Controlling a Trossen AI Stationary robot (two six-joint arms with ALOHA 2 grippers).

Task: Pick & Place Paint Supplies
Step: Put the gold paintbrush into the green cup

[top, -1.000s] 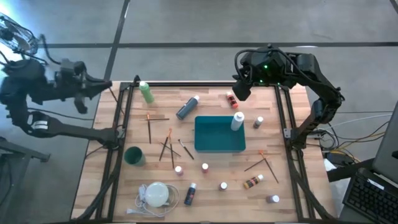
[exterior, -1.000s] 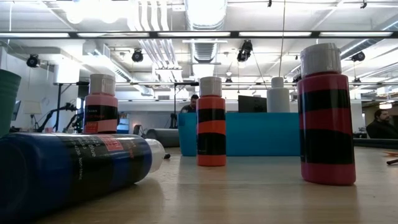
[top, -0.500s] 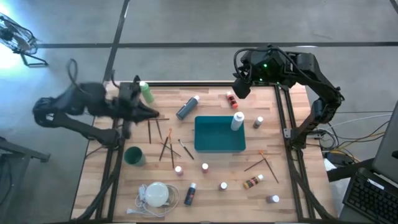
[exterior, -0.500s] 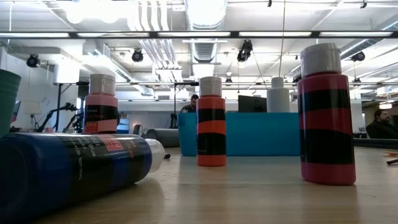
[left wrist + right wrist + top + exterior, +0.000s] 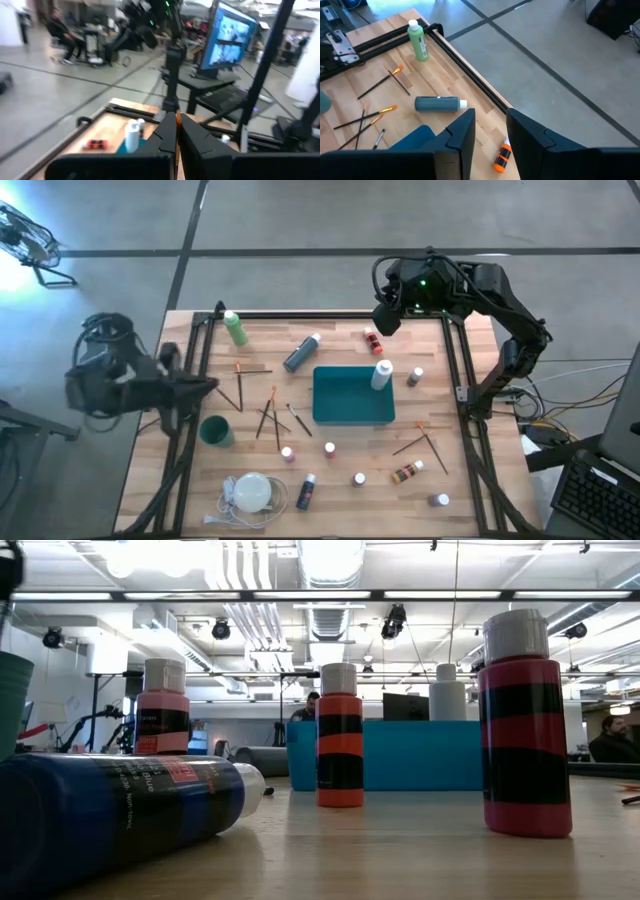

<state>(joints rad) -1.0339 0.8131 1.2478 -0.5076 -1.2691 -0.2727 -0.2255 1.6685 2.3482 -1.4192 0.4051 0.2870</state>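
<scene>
Strewn all over the counter (image 5: 450,410), nothing gathered: green bottle (image 5: 235,328) upright near the far left corner, grey-blue bottle (image 5: 300,353) lying on its side next to it, small red bottle (image 5: 373,340) lying near the far right corner, white bottle (image 5: 382,374) upright at the right edge of the teal tray (image 5: 350,412), inside or just outside impossible to tell. More small bottles dotted along the near half. Thin brushes (image 5: 268,416) crossed in a loose pile left of the tray, another pair (image 5: 425,440) to its right. No supplies seen on the tray floor, so judged barely begun, with nearly every bottle and brush left to collect. Further out, a green cup (image 5: 214,430) and a white corded disc (image 5: 250,492) near the front left. Left hand (image 5: 205,383) at the counter's left edge, just beyond the brush pile, fingers pressed together, with an orange sliver between them in the wrist view; brush or not, impossible to tell. Right hand (image 5: 385,323) above the far right corner, fingers apart and empty, red bottle just below.
</scene>
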